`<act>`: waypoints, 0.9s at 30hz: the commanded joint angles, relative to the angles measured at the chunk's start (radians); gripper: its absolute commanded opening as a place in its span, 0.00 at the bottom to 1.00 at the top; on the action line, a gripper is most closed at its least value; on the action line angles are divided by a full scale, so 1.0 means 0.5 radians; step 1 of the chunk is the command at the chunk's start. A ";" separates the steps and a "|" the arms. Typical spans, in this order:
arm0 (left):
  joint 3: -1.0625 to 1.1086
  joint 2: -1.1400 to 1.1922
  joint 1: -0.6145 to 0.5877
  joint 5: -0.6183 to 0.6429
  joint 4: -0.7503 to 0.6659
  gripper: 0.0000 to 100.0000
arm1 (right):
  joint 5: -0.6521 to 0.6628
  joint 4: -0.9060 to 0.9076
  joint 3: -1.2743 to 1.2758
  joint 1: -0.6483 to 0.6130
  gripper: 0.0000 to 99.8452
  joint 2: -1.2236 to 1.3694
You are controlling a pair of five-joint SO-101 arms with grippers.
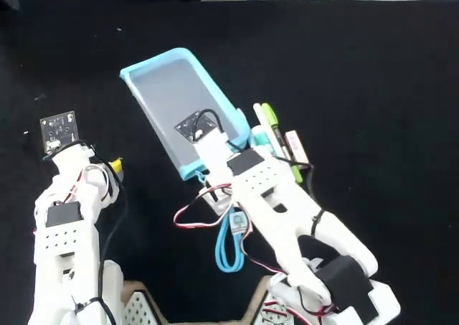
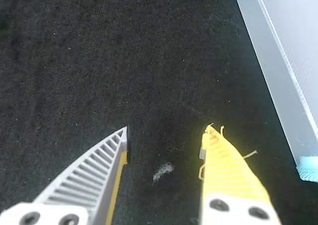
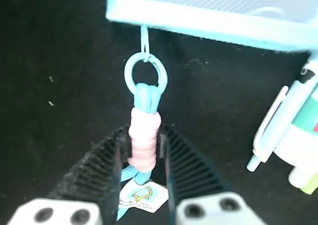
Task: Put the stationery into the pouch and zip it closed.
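A light blue pouch (image 1: 179,102) with a grey mesh face lies flat mid-table. Off its near end a blue strap (image 3: 145,81) hangs from a ring, wrapped by a pink band (image 3: 144,135). My right gripper (image 3: 144,133) is shut on that band, and the strap's loop (image 1: 229,250) trails toward the table's front. Beside the pouch's right edge lie a white pen (image 1: 262,128), a green marker (image 1: 281,142) and a small white item (image 1: 297,147). My left gripper (image 2: 166,138) stands open over bare cloth to the left of the pouch (image 2: 288,61), holding nothing.
A black cloth (image 1: 373,88) covers the table, with free room at the far side and right. Red and white cables (image 1: 190,217) loop below the right arm (image 1: 280,203). The left arm (image 1: 68,217) stands at the front left.
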 commanded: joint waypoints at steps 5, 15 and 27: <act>-0.017 -0.025 0.008 0.015 -0.025 0.23 | 0.009 0.000 -0.011 0.028 0.13 0.008; -0.017 -0.025 0.008 0.015 -0.025 0.23 | 0.018 0.015 -0.121 0.028 0.22 -0.017; -0.017 -0.025 0.008 0.015 -0.028 0.23 | 0.021 0.325 -0.222 0.058 0.22 -0.404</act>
